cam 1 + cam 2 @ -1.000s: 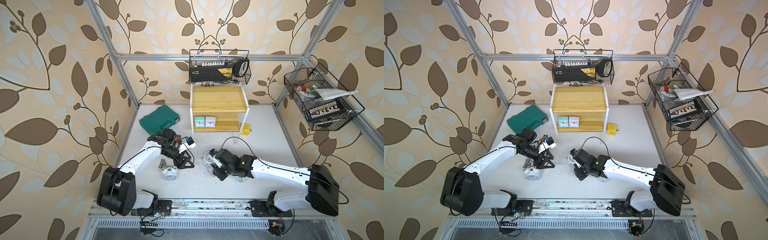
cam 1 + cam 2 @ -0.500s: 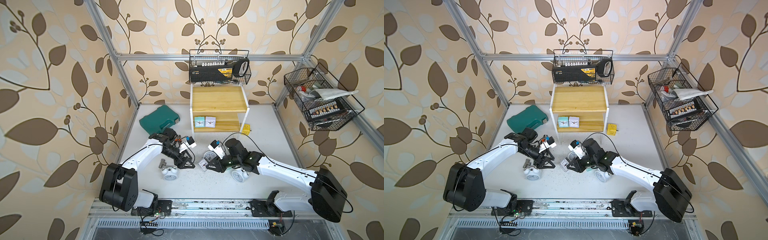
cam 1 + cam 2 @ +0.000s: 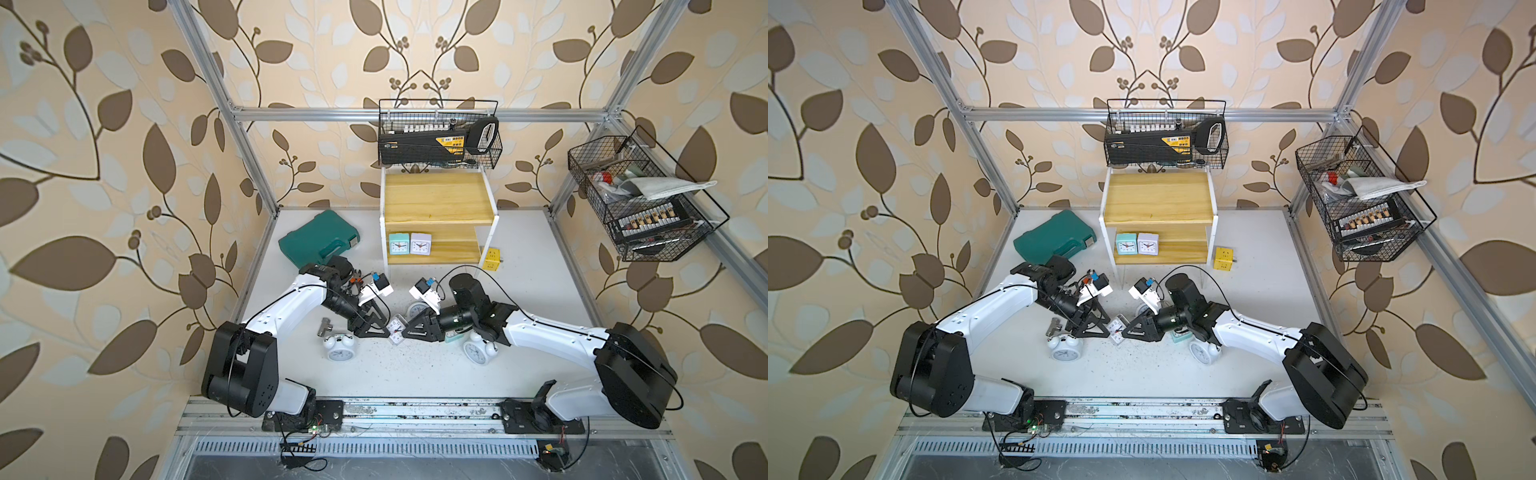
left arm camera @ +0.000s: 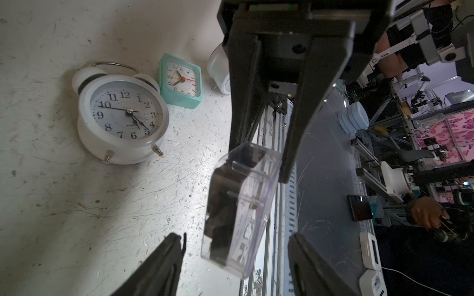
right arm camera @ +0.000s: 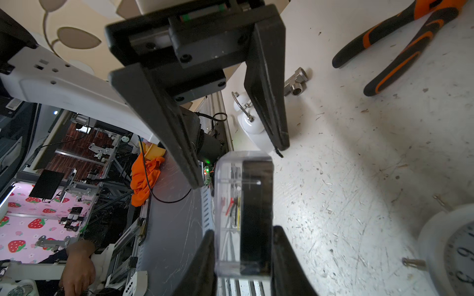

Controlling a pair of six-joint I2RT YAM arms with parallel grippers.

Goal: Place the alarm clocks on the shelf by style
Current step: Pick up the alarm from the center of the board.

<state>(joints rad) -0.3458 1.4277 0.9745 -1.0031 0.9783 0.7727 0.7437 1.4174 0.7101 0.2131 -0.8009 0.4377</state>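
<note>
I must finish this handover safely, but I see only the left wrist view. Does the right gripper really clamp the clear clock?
Observer: Yes. In the right wrist view the right gripper is shut on the clear clock, touching both its sides.
Operator: Which clocks stand on the shelf?
Observer: A mint clock and a lilac clock stand side by side on the lower board of the shelf; its top board is bare.
Operator: What lies behind my camera?
Observer: A round white clock, close to the left gripper and next to a metal fitting.
</note>
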